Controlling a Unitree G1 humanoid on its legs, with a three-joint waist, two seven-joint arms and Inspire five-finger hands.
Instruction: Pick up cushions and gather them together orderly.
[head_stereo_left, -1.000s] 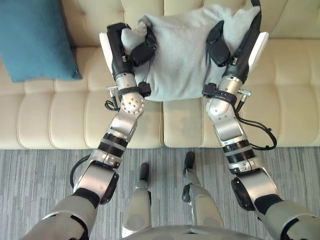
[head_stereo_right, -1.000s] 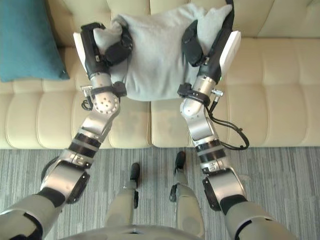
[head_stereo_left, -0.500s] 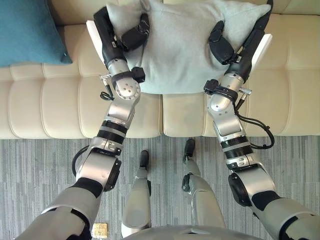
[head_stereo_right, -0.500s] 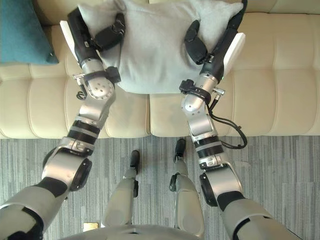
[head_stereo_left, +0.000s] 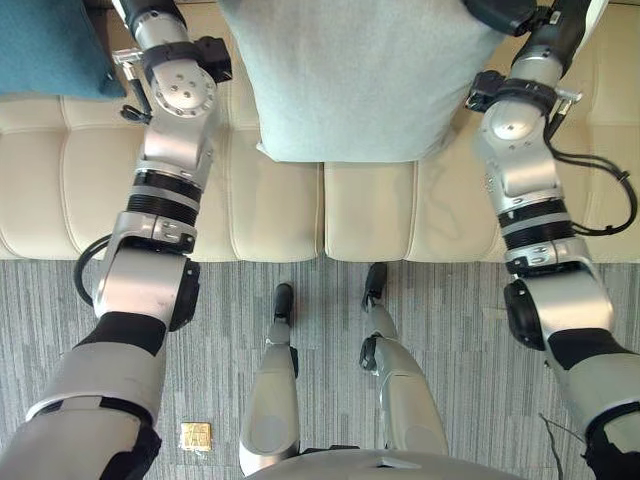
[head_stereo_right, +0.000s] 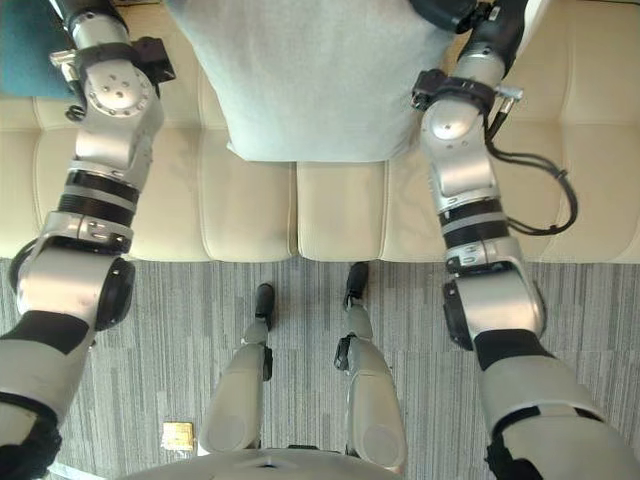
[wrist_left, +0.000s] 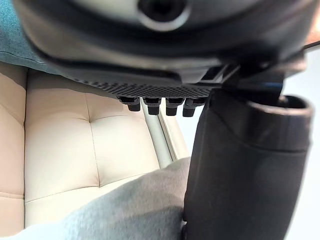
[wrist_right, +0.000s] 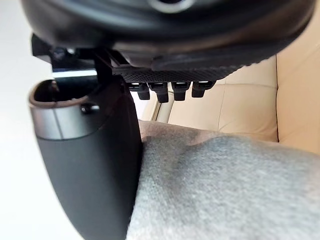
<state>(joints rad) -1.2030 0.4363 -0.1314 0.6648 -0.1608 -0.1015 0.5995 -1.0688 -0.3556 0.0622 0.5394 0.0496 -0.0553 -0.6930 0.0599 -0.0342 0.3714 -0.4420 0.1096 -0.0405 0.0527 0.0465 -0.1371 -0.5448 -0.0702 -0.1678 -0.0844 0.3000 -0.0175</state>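
A light grey cushion (head_stereo_left: 350, 80) hangs over the beige sofa (head_stereo_left: 280, 210), held at both sides between my two arms. In the left wrist view my left hand (wrist_left: 240, 170) has its thumb pressed onto the grey fabric (wrist_left: 125, 210). My right hand (wrist_right: 95, 160) clamps its thumb on the cushion's other side (wrist_right: 225, 190), and its dark edge shows at the top of the left eye view (head_stereo_left: 500, 12). A teal cushion (head_stereo_left: 50, 45) leans against the sofa back at the far left, beyond my left arm.
The sofa's tufted seat runs across the whole width, with its front edge (head_stereo_left: 320, 258) above grey striped carpet (head_stereo_left: 450, 320). A small gold object (head_stereo_left: 195, 436) lies on the carpet at the lower left.
Both arms have stretched up and forward, carrying the grey cushion higher, so the hands have slid past the view's top edge. The camera has tilted down and shows more carpet.
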